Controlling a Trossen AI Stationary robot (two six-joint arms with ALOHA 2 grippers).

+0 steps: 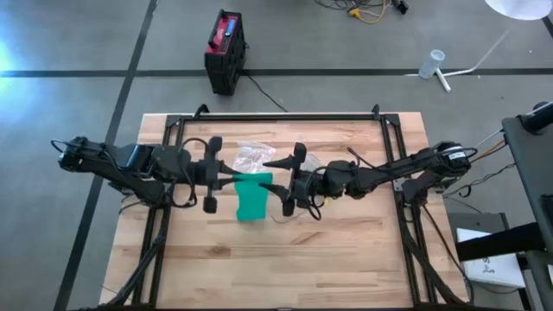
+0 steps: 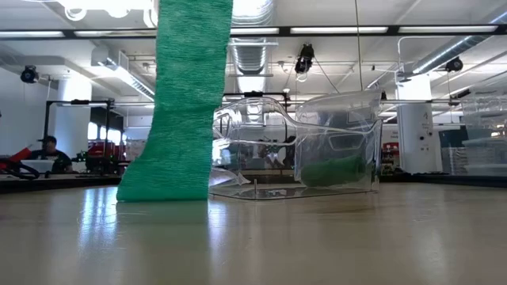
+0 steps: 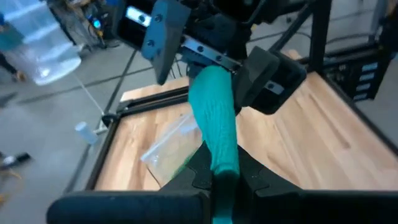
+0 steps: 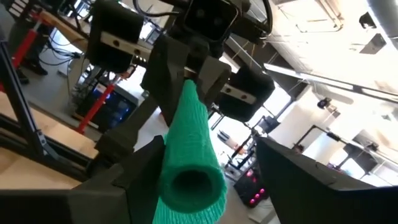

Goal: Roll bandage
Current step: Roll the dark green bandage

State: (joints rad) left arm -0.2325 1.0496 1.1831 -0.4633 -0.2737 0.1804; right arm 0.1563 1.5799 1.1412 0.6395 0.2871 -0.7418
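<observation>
A green bandage (image 1: pixel 252 197) hangs over the middle of the wooden bench (image 1: pixel 346 259), stretched between the two arms; its upper stretch runs roughly level between the grippers and its loose length drops to the bench top, where the low view shows the lower end (image 2: pixel 170 170) resting on the wood. The left gripper (image 1: pixel 235 179) reaches in from the bench's left edge and is clamped tight on the bandage: in the left wrist view the strip (image 3: pixel 216 124) passes straight between its two dark fingers (image 3: pixel 193 177). The right gripper (image 1: pixel 270 180) comes in from the right edge and meets the bandage's other end, which is curled into a hollow tube (image 4: pixel 189 165); its jaws stand wide on either side of that tube, and whether they touch it cannot be told. Just behind the bandage, toward the bench's far edge, lies a clear plastic bag (image 1: pixel 251 156), crumpled and partly puffed up, with something green (image 2: pixel 337 170) showing through it in the low view. A black metal frame (image 1: pixel 276 116) runs along the far edge.
</observation>
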